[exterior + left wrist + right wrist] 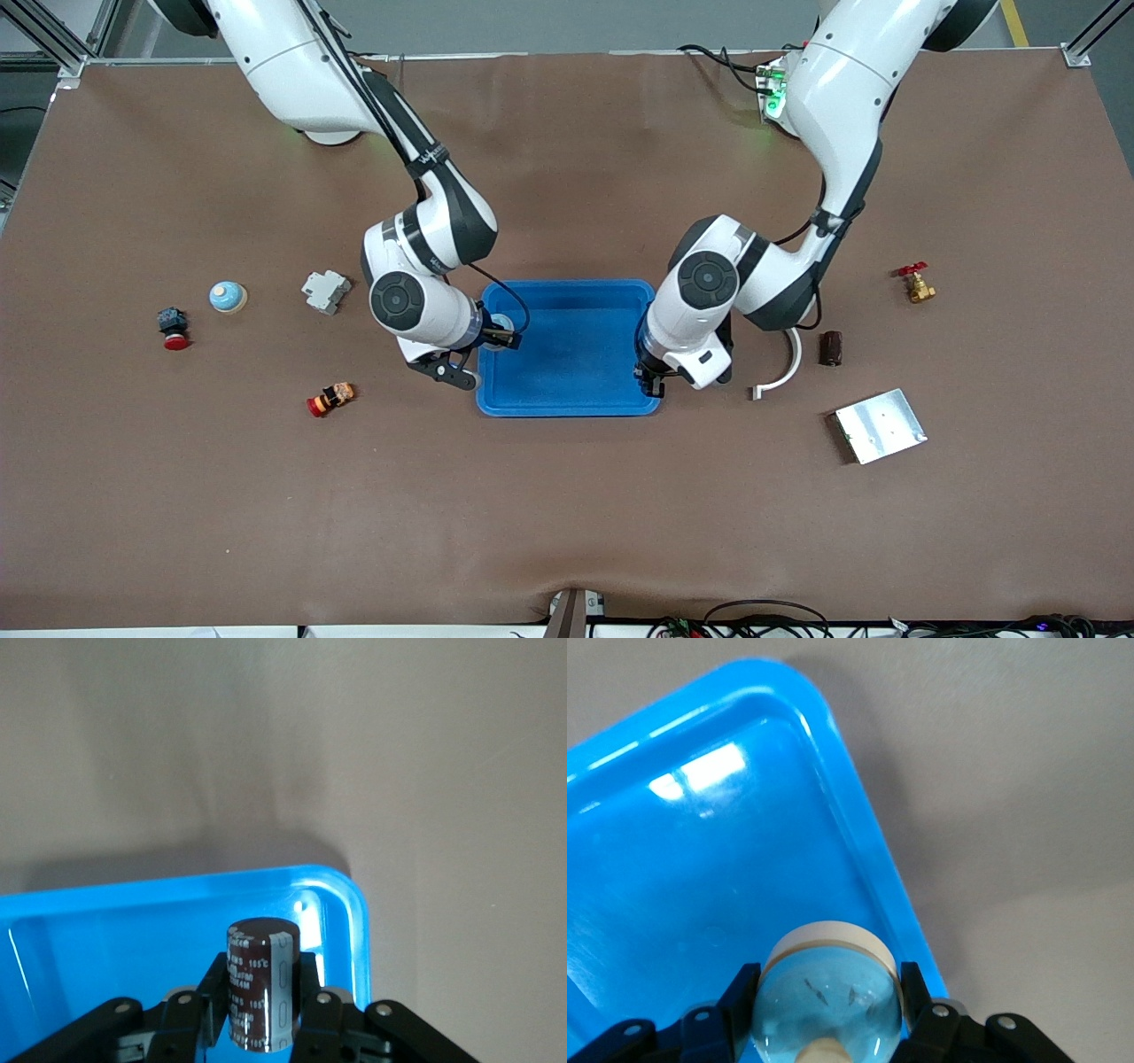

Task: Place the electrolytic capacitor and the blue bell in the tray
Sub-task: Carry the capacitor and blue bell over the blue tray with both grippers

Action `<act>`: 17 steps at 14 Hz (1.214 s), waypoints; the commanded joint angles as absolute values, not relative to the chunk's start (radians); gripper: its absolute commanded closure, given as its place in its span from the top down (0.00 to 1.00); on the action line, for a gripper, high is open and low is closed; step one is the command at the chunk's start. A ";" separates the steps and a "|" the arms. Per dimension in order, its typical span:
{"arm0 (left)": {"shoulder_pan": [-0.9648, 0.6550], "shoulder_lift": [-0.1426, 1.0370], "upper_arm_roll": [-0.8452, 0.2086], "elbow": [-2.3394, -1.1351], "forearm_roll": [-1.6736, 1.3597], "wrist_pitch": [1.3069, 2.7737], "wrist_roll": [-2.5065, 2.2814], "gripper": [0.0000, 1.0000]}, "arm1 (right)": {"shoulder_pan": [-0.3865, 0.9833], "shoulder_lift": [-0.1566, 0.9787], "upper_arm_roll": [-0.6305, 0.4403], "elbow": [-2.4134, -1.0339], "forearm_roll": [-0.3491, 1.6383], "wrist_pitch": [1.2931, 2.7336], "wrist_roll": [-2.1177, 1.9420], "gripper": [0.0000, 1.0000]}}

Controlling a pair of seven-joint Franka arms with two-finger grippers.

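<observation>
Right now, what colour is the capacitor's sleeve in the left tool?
Dark brown with a grey stripe and pale print on the capacitor; clearest in the left wrist view.

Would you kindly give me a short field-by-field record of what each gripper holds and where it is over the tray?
tray: shallow bright-blue plastic tray, mid-table
left gripper: jaws shut on dark-brown cylindrical electrolytic capacitor, over the tray's corner at the left arm's end
right gripper: jaws shut on pale-blue domed bell with cream base, over the tray's edge at the right arm's end
placed in tray: nothing released yet
</observation>
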State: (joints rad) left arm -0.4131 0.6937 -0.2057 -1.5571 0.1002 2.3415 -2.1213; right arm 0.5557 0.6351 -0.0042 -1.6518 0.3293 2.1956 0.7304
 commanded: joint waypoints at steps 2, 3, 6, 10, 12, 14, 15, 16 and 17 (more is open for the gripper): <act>-0.514 0.758 -0.128 -1.459 0.126 2.273 -2.192 0.00 | 0.586 0.676 -0.015 -1.628 0.347 2.227 0.776 0.13; -0.538 0.768 -0.106 -1.457 0.126 2.273 -2.201 0.00 | 0.586 0.681 -0.015 -1.628 0.348 2.227 0.776 0.15; -0.572 0.790 -0.092 -1.451 0.127 2.273 -2.227 0.00 | 0.609 0.706 -0.015 -1.628 0.350 2.241 0.778 0.25; -0.597 0.825 -0.084 -1.439 0.127 2.275 -2.263 0.00 | 0.624 0.716 -0.015 -1.631 0.439 2.252 0.778 0.94; -0.609 0.841 -0.077 -1.431 0.127 2.275 -2.275 0.00 | 0.624 0.715 -0.017 -1.631 0.430 2.246 0.776 1.00; -0.615 0.848 -0.075 -1.431 0.127 2.278 -2.279 0.00 | 0.612 0.709 -0.020 -1.632 0.425 2.238 0.773 1.00; -0.617 0.850 -0.075 -1.431 0.127 2.279 -2.283 0.00 | 0.606 0.706 -0.023 -1.632 0.425 2.237 0.772 1.00; -0.617 0.854 -0.075 -1.430 0.127 2.283 -2.283 0.00 | 0.594 0.692 -0.028 -1.634 0.423 2.221 0.767 1.00; -0.620 0.856 -0.075 -1.431 0.127 2.284 -2.284 0.00 | 0.577 0.680 -0.043 -1.634 0.410 2.170 0.764 1.00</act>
State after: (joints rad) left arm -0.6012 0.8386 -0.0893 -1.4644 0.1004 2.2991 -2.2501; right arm 0.6082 0.7069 -0.0300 -1.6397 0.4115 2.2387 0.7687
